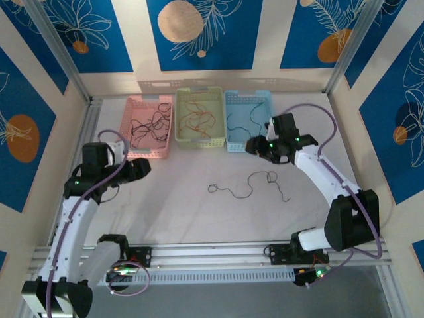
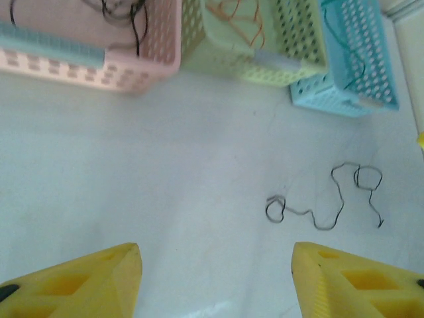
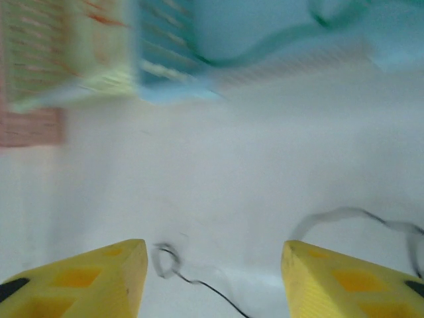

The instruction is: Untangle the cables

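Perforated plastic baskets: pink one (image 1: 149, 154) has black wires (image 1: 149, 126), pale yellow-green one (image 1: 199, 142) orange wires (image 1: 197, 121), light blue one (image 1: 246, 96) a dark green wire (image 3: 265, 44). Loose thin dark wire (image 2: 342, 209) on white table (image 1: 185, 205). Left fingers (image 2: 86, 281), right fingers (image 3: 344, 281): yellow. Wall panels (image 1: 232, 40): blue, white leaf outlines, orange discs.

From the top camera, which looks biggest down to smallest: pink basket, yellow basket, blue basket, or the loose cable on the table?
1. Pink basket, yellow basket, blue basket: look alike, so tied.
2. Loose cable: smallest, a thin squiggle.
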`<state>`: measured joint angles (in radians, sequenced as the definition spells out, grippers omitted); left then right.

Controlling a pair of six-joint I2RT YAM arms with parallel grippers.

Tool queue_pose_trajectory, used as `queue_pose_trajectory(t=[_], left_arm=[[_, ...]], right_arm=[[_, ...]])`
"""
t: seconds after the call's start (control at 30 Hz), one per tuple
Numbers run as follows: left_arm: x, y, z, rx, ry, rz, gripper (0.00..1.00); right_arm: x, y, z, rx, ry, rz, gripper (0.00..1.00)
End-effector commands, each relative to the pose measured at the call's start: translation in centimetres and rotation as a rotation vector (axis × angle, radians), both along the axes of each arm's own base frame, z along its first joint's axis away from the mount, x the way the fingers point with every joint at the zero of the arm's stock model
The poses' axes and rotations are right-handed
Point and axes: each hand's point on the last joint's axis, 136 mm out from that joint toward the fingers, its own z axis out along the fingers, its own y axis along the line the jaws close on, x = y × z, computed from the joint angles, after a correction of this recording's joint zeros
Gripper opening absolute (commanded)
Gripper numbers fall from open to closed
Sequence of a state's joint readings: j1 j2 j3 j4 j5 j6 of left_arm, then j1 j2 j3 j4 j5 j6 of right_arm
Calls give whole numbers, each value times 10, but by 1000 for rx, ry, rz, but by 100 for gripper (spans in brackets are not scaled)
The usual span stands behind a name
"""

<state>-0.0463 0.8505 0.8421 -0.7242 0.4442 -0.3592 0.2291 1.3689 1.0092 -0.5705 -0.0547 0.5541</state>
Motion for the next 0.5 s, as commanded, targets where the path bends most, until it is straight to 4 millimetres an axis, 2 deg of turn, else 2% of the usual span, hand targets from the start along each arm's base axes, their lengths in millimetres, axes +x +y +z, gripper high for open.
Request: queue_pose_trajectory(t=[0.0, 0.13, 0.33, 0.47], left_arm=[[-7, -11, 11, -8, -40, -56, 62], [-4, -9, 0, 6, -17, -51, 62], [-5, -11, 0, -4, -22, -60, 63], [-5, -10, -2, 1, -16, -53, 63]], right_arm=[[-22, -35, -19, -55, 54, -91, 60], [-30, -63, -49, -95, 126, -179, 63], [-27, -78, -78, -192, 220, -216, 64], [-27, -74, -95, -194, 262, -211, 63]])
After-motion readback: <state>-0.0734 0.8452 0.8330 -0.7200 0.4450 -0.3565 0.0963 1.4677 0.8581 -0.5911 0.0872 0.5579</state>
